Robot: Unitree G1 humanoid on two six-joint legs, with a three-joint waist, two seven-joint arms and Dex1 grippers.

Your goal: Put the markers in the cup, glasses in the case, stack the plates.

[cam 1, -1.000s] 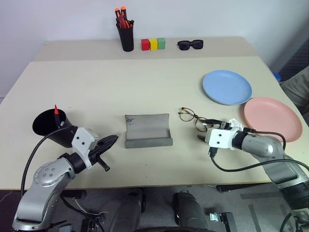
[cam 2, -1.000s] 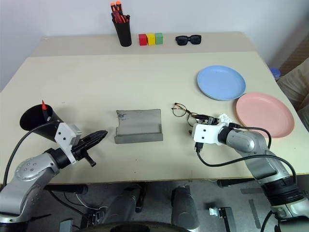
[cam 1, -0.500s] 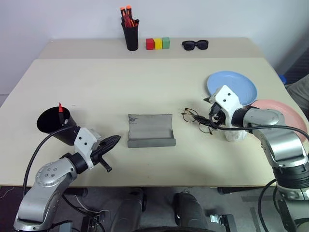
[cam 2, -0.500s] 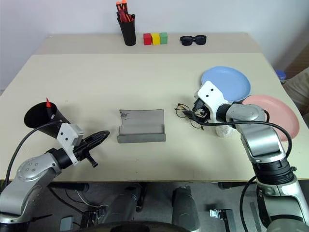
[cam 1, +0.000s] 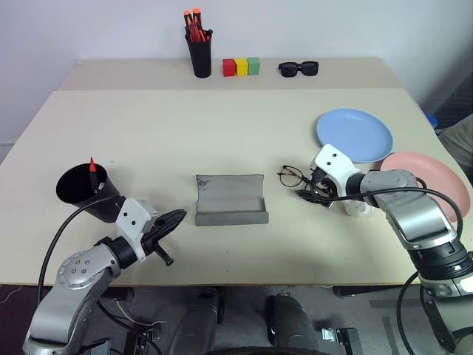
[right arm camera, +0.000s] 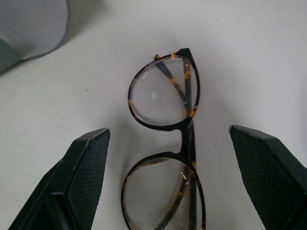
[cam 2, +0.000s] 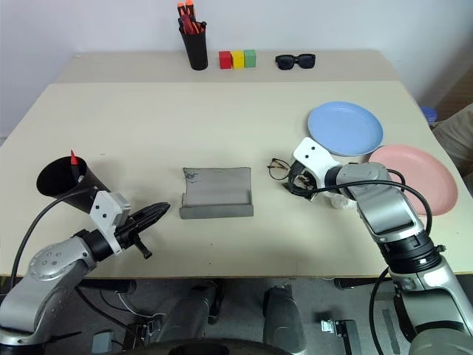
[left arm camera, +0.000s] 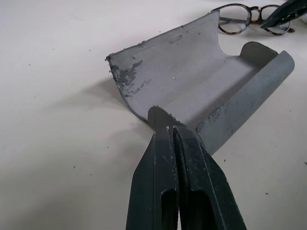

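The thin tortoiseshell glasses lie folded on the table right of the grey case, which stands open. My right gripper is open and tilted down over the glasses, one finger on each side of the frame and apart from it. My left gripper is shut on nothing, hovering just left of the case's near left corner. The black cup lies tilted at the far left, and the red tip of a marker pokes out of it. The light blue plate and the pink plate sit side by side at the right.
Along the back edge stand a black pen holder with orange-capped pens, three coloured blocks and chunky black sunglasses. The blue plate is close behind my right arm.
My right gripper rolled over, came up from the front edge and now dips onto the glasses, with its fingers wider apart. The left arm kept still.
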